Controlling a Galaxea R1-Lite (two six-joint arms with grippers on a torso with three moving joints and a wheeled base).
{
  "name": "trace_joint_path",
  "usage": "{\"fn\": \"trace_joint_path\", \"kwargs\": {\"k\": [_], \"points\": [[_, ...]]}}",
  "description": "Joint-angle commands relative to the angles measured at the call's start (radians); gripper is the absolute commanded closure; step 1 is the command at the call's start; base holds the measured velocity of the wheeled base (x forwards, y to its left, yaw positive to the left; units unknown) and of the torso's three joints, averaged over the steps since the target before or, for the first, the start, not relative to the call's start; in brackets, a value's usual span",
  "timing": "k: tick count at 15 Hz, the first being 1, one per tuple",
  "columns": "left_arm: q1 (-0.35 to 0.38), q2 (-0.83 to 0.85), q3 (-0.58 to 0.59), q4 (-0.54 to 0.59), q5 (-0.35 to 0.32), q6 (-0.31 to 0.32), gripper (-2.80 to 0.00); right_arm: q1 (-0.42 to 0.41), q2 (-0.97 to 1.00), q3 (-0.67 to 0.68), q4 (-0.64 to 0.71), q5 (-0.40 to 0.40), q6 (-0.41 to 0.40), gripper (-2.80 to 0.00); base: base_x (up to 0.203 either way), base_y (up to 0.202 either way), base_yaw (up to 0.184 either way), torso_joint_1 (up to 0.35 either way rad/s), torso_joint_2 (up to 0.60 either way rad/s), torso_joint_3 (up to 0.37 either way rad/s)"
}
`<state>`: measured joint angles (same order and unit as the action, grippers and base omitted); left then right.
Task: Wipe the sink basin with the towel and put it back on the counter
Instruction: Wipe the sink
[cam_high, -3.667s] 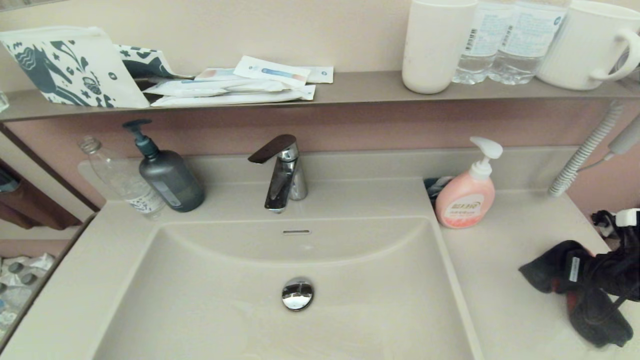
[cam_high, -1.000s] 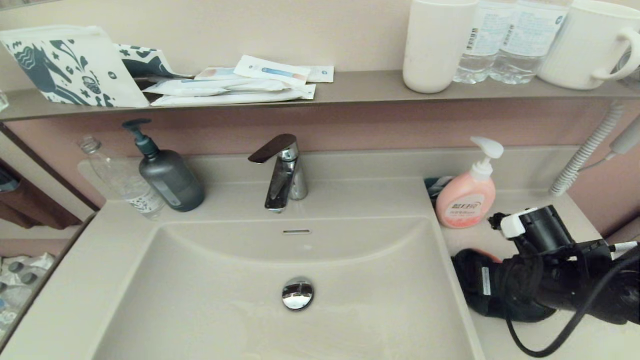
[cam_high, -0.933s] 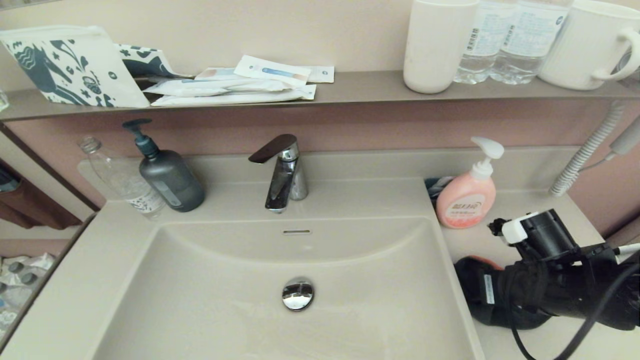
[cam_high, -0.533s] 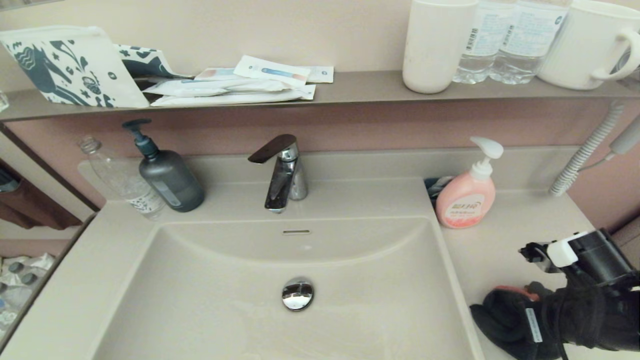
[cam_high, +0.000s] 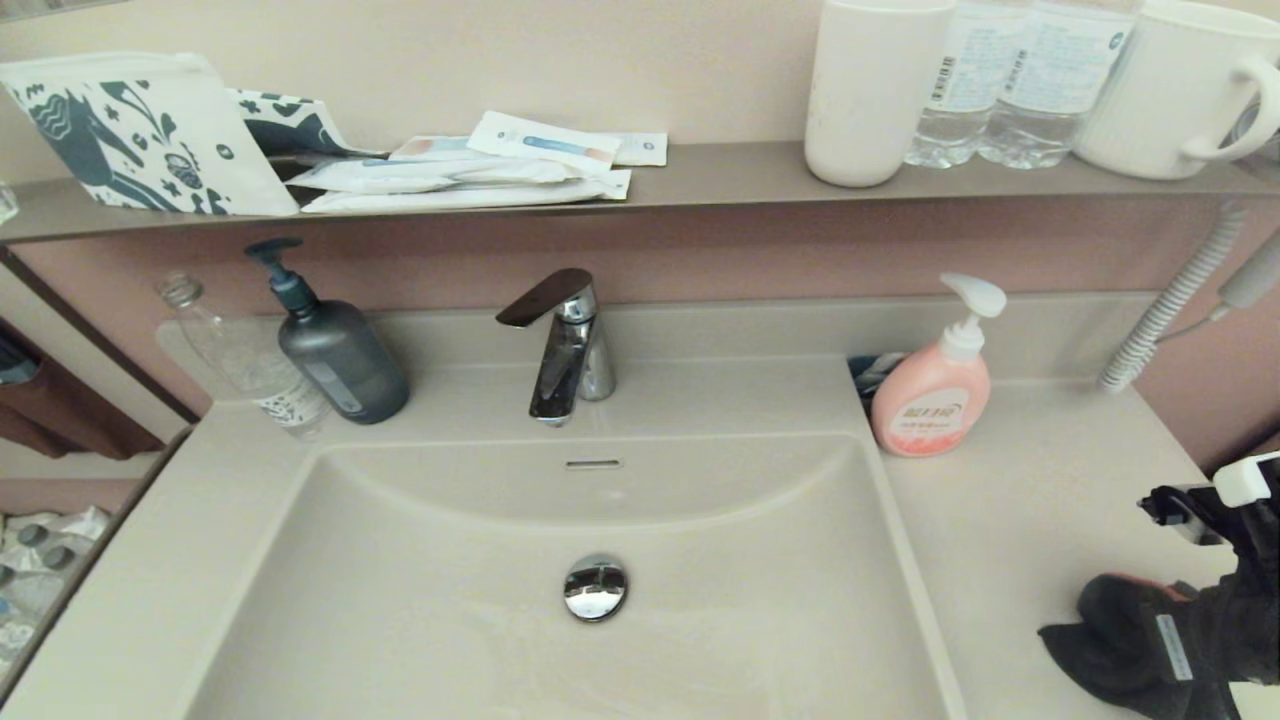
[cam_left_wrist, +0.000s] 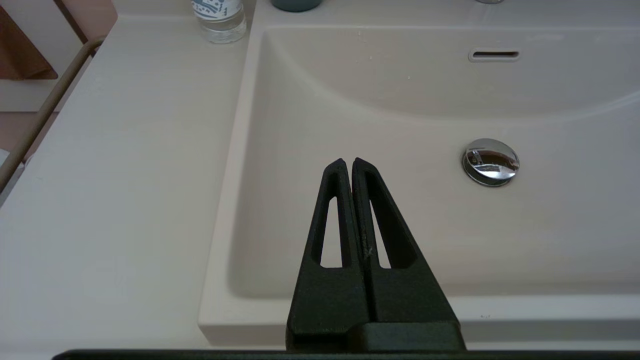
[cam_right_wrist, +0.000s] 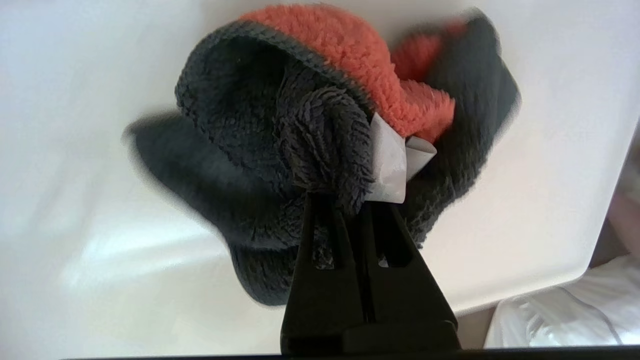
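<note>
Pincer grip: our right pincer (cam_right_wrist: 350, 200) clamps the towel (cam_right_wrist: 280, 130) over the counter (cam_high: 1010, 500), perhaps touching it; our left pincer (cam_left_wrist: 348, 162) rests closed above the sink basin (cam_left_wrist: 380, 100).

one towel (cam_high: 1120, 640), two pump bottles (cam_high: 335, 350)

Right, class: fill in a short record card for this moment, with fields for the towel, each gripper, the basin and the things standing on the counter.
towel: dark grey with orange-red reverse, bunched, over the counter to the right of the basin
right gripper: fingers shut on the towel
left gripper: fingers shut, empty, above the basin's near left part
sink basin: bare, chrome drain plug in place
on counter: pink soap bottle, grey pump bottle, clear bottle
</note>
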<state>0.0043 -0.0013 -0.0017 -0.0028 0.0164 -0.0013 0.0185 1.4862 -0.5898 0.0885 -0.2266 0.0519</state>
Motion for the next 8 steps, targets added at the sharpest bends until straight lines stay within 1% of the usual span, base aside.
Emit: {"fn": "trace_joint_path", "kwargs": {"k": [1, 3, 5, 7, 8], "points": [[0.0, 0.001, 0.0, 0.0, 0.0, 0.0, 0.0, -0.04, 0.077, -0.022, -0.031, -0.003, -0.002, 0.0, 0.0, 0.0, 0.0, 0.0, 0.0, 0.0], [0.0, 0.001, 0.0, 0.0, 0.0, 0.0, 0.0, -0.05, 0.137, -0.05, -0.096, -0.008, 0.002, 0.0, 0.0, 0.0, 0.0, 0.0, 0.0, 0.0], [0.0, 0.001, 0.0, 0.0, 0.0, 0.0, 0.0, -0.039, 0.163, -0.09, -0.149, -0.008, 0.012, 0.0, 0.0, 0.0, 0.0, 0.0, 0.0, 0.0], [0.0, 0.001, 0.0, 0.0, 0.0, 0.0, 0.0, -0.009, 0.172, -0.161, -0.161, -0.014, 0.073, 0.0, 0.0, 0.0, 0.0, 0.0, 0.0, 0.0], [0.0, 0.001, 0.0, 0.0, 0.0, 0.0, 0.0, 0.011, 0.169, -0.188, -0.16, -0.017, 0.089, 0.0, 0.0, 0.0, 0.0, 0.0, 0.0, 0.0]]}}
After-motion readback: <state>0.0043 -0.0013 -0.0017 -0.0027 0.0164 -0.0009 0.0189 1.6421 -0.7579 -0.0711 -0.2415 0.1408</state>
